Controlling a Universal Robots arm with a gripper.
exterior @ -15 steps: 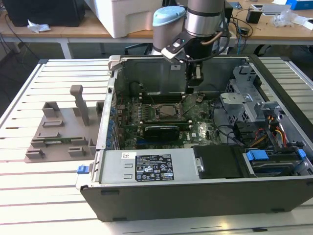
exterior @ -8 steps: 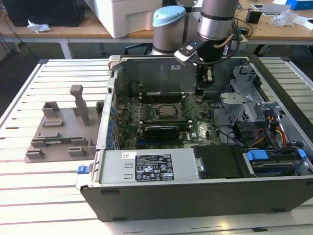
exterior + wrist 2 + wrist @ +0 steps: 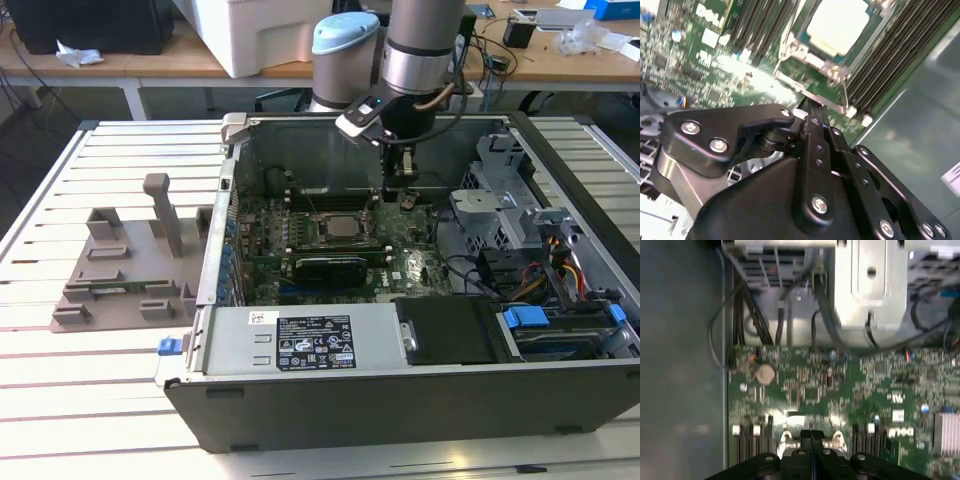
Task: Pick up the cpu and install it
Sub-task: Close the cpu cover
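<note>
- The cpu lies flat in its socket on the motherboard, inside the open computer case. Its silvery top faces up and nothing covers it.
- The gripper hangs low over the board, just beside the socket on the exterior view's right. The cpu is therefore toward the exterior view's left of the fingertips, near but apart.
- In the second wrist view, the cpu is ahead of the gripper, beyond a thin metal bar at the socket's edge. I cannot tell whether the tips touch this bar.
- The chip is square, so it has no real long axis (its edges run parallel to the slots beside it).
- In the first wrist view, the gripper has its two fingers pressed together, with only a thin seam between them. They hold nothing that I can see.
- There is only one arm, so there is no question of which is nearer.
- For writing, there is a white label on the metal cover at the front of the case, and white lettering on the board in both wrist views. I do not read them out.
</note>
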